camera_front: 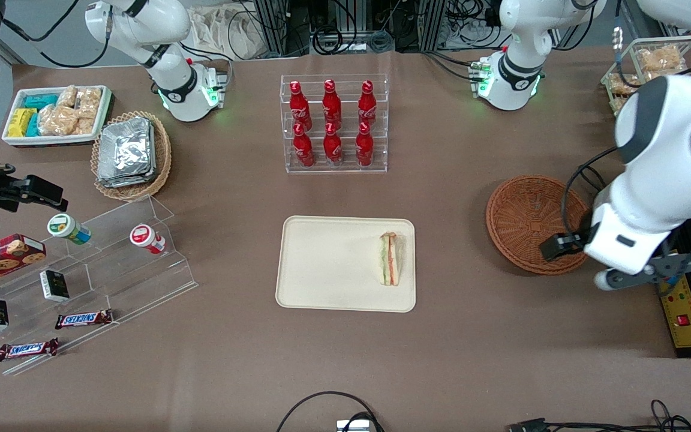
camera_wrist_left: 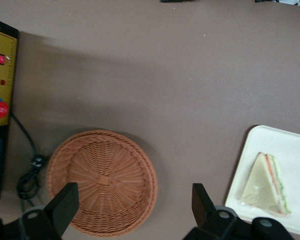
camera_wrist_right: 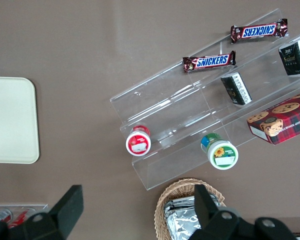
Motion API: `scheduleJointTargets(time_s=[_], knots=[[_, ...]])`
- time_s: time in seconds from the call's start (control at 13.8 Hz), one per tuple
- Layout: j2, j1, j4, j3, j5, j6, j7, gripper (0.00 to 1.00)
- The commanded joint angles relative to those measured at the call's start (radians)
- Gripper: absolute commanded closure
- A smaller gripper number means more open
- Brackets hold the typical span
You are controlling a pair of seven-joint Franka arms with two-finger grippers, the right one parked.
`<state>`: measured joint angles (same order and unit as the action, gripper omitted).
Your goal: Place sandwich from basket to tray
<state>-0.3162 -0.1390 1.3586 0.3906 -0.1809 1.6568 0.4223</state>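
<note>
Jaws (camera_wrist_left: 132,207) wide apart above basket (camera_wrist_left: 101,181), sandwich (camera_wrist_left: 266,184) on tray (camera_wrist_left: 290,145).

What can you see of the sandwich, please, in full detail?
The sandwich is a small triangular wedge of white bread with orange and green filling layers. It stands on edge on the cream tray, near the rim facing the empty basket. Nothing else touches it; the open pincer hovers above the basket.

Brown table (camera_front: 471,336) carries the cream tray (camera_front: 327,264), the reddish wicker basket (camera_front: 522,219) beneath the open-fingered gripper (camera_wrist_left: 135,212), a bottle rack (camera_front: 335,125), and a clear stepped snack stand (camera_front: 99,276).
</note>
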Motion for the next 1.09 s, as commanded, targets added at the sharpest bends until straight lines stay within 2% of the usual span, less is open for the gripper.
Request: scheduleJointTargets(time_s=[0.0,0.22,0.43,0.51,1.01], knots=[[0.116,0.004,0.097,-0.065,0.063,-0.003,-0.112,0.0],[0.21,0.016,0.168,-0.156,0.093,-0.005,-0.281,0.0],[0.307,0.032,0.221,-0.24,0.17,-0.011,-0.402,0.0],[0.337,0.039,0.235,-0.255,0.175,-0.026,-0.427,0.0],[0.431,0.039,0.263,-0.266,0.193,-0.11,-0.444,0.0]])
